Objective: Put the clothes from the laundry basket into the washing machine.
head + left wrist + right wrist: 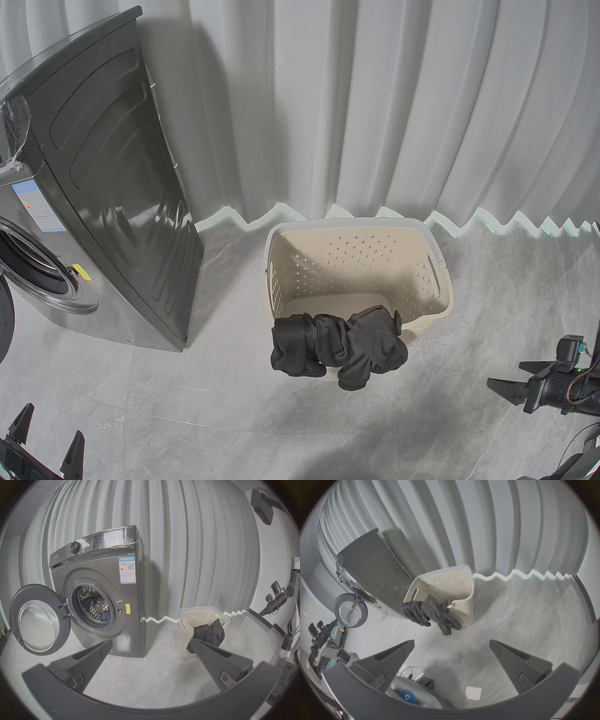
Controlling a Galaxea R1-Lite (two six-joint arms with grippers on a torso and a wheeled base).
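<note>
Currently: black garment (337, 350) hangs over the near rim of the beige laundry basket (439, 275), which sits on the floor right of the washing machine (119, 187); its door (39, 619) is swung open. Left gripper (53, 420) and right gripper (505, 374) are both spread wide, empty, well apart from the basket.

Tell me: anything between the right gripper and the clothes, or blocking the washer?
Nothing visible. Bare floor separates right gripper and clothes draped over the basket rim; the washer door stands open.
</note>
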